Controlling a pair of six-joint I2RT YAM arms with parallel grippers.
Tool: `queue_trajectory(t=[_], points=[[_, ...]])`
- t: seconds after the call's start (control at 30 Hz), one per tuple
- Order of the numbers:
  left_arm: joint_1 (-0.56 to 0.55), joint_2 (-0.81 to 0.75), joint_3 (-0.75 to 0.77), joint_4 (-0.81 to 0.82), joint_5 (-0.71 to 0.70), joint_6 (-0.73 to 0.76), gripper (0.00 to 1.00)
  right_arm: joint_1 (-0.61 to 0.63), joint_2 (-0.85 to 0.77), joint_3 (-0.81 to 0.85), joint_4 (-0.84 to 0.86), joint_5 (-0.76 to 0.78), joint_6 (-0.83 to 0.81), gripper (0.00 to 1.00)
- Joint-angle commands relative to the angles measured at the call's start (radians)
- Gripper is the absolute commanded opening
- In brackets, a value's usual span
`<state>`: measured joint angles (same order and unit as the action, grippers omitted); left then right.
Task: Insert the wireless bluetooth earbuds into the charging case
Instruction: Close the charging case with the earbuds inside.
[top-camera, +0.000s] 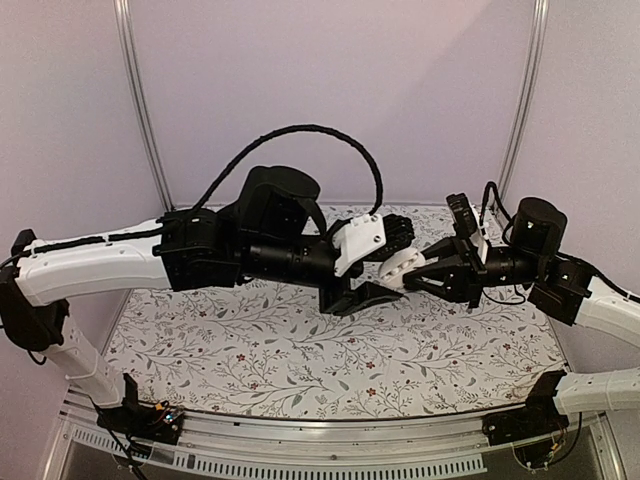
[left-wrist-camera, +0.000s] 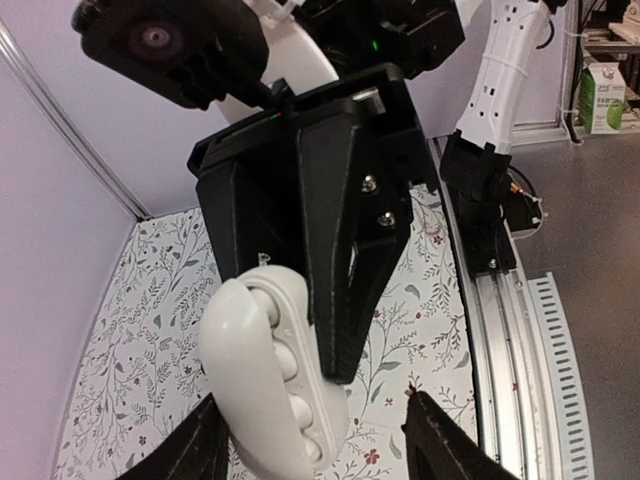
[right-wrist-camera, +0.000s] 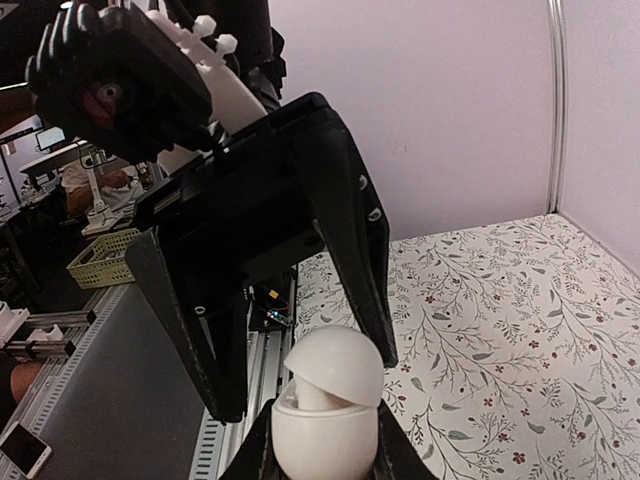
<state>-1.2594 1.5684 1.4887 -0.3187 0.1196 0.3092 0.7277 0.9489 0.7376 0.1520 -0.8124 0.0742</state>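
Currently the right tool (right-wrist-camera: 322, 445) pinches the white charging case (right-wrist-camera: 330, 375) at centre right of the top view, above the floral surface (top-camera: 250, 350), with the lid ajar. The left tool (left-wrist-camera: 315, 400) is spread around it. White earbuds show in the case. The case is probably light, hard and slippery, so it is best gripped on the body, below the lid.

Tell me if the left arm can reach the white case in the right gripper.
Probably yes. The left gripper stands open with its fingers either side of the white case, which the right gripper holds in mid-air; nothing lies between.
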Motion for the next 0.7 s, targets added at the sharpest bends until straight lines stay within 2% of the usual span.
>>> queue_trajectory(t=[0.0,0.27,0.47,0.5,0.6,0.67], points=[[-0.073,0.044,0.045,-0.028,-0.042,0.063,0.58,0.000,0.005,0.013,0.033,0.052,0.039,0.00],[-0.114,0.090,0.071,-0.011,-0.256,0.101,0.49,-0.001,0.008,0.015,0.044,0.078,0.103,0.00],[-0.117,0.091,0.061,-0.005,-0.276,0.120,0.34,-0.001,0.006,0.007,0.049,0.087,0.130,0.00],[-0.119,0.091,0.059,-0.006,-0.282,0.122,0.34,-0.002,0.005,0.005,0.048,0.089,0.130,0.00],[-0.117,0.069,0.050,0.001,-0.302,0.119,0.45,-0.001,0.005,0.003,0.042,0.093,0.122,0.00],[-0.116,0.048,0.032,0.016,-0.303,0.123,0.46,-0.001,0.004,0.002,0.039,0.096,0.117,0.00]])
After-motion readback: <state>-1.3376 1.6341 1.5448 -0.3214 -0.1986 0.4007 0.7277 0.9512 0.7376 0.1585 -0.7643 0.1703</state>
